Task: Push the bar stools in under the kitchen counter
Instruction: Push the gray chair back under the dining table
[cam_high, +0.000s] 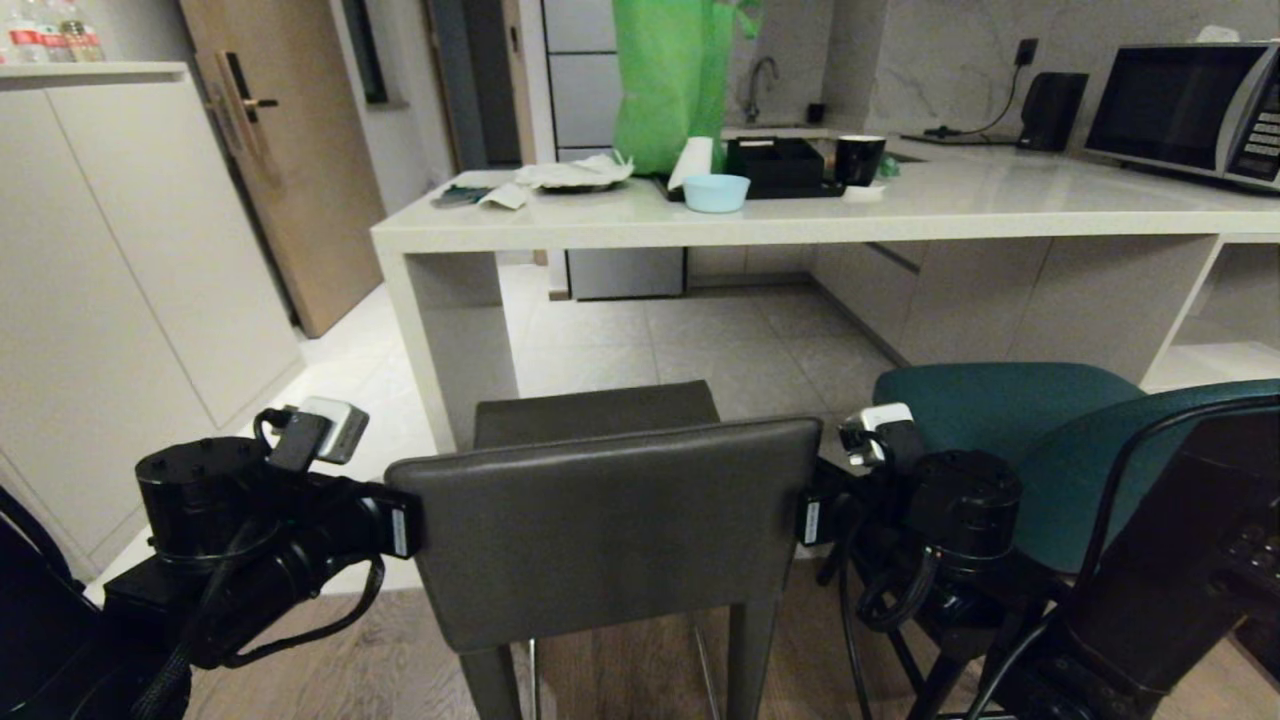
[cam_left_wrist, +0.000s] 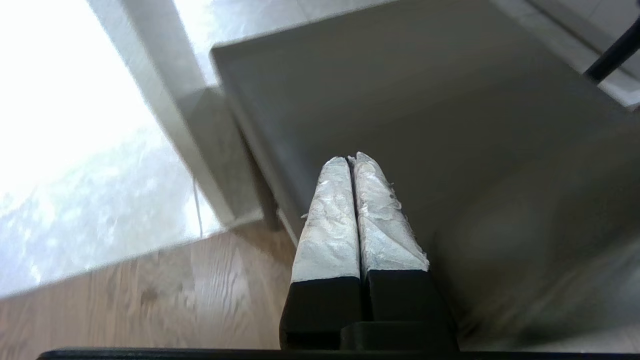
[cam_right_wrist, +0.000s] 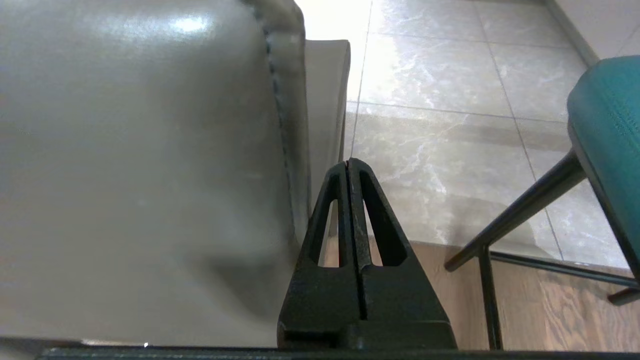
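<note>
Your left gripper (cam_left_wrist: 350, 165) is pinched closed, empty, against the left edge of the grey stool's (cam_high: 610, 520) back. That stool stands just short of the counter (cam_high: 800, 215), its seat at the counter's left leg. Your right gripper (cam_right_wrist: 348, 167), also closed on nothing, sits at the back's right edge. The teal stool (cam_high: 1010, 410) stands beside it on the right, out from the counter.

Before me, the floor (cam_high: 700, 350) is pale tile at mid-frame, wood at the bottom; both stools stand on it. Across the upper frame, the surface (cam_high: 1000, 200) bears a blue bowl (cam_high: 716, 192), black mug (cam_high: 859, 159), microwave (cam_high: 1190, 110) and green bag (cam_high: 670, 80).
</note>
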